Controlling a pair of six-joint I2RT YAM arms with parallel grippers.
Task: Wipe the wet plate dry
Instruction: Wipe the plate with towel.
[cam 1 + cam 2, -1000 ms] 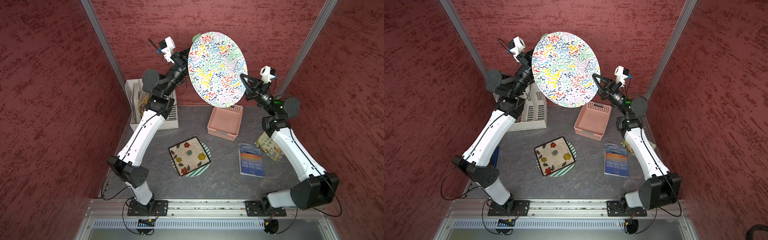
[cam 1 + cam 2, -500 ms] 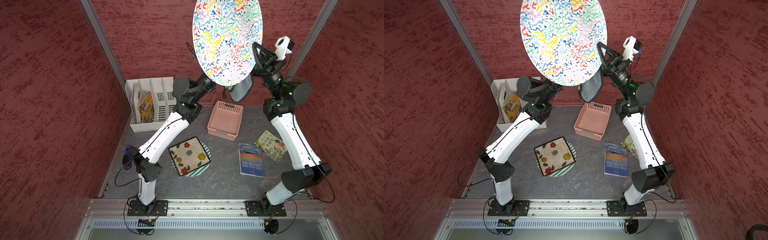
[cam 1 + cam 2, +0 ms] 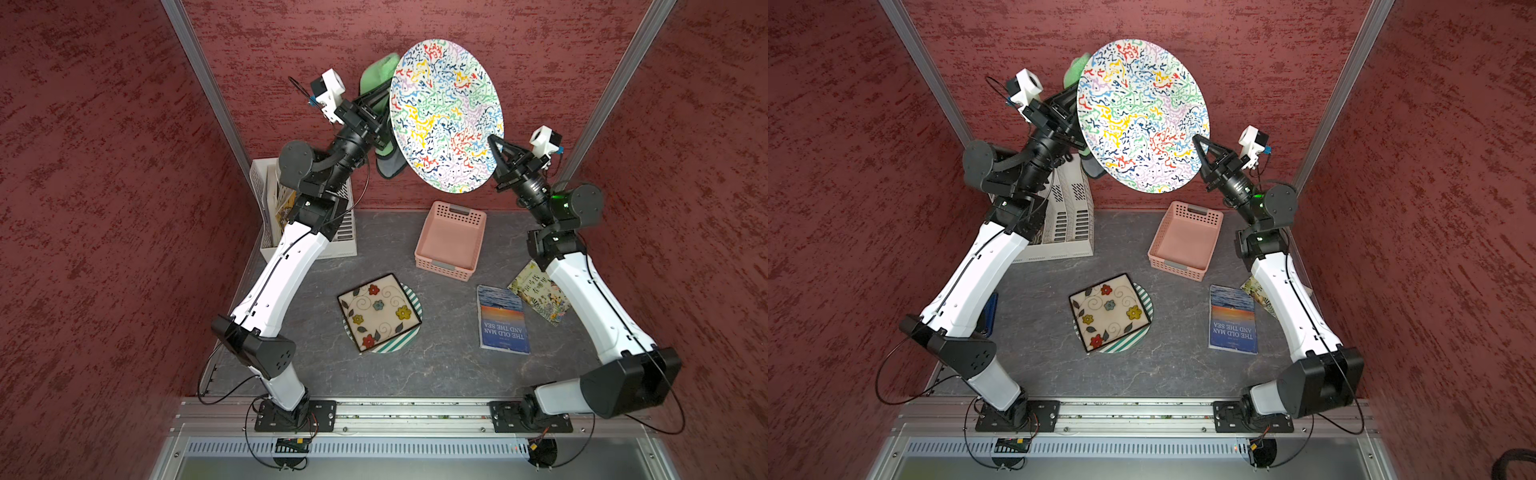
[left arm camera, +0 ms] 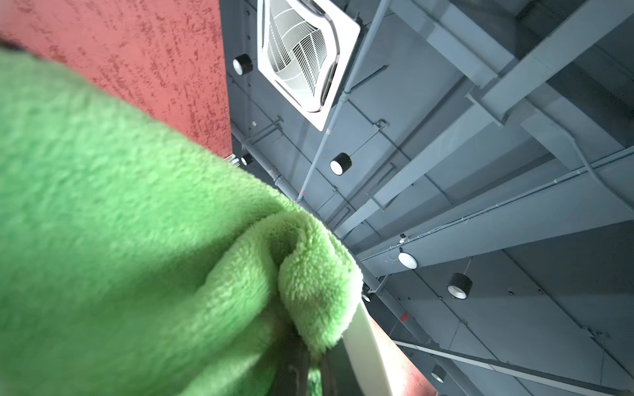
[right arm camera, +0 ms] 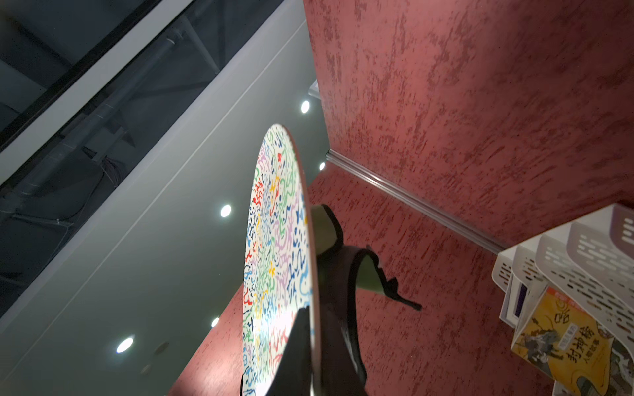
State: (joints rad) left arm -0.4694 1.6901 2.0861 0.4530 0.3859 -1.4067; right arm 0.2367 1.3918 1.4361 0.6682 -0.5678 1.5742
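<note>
Green cloth (image 3: 376,72) is clamped in the left pincer (image 3: 381,102) and laid against the back of the plate (image 3: 446,116), which is held upper-centre of the frame, pinched by its rim in the right pincer (image 3: 494,143). Pushed too hard, it could be levered loose and smashed on the bench (image 3: 449,374), tbh.

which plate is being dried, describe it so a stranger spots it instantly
In front of the red back wall, above the pink basket, a large round plate is held on edge in the air, the right hand shut on its rim, a green cloth behind it. Unlike the square floral plate and striped plate on the table, it is covered in multicolour squiggles.
</note>
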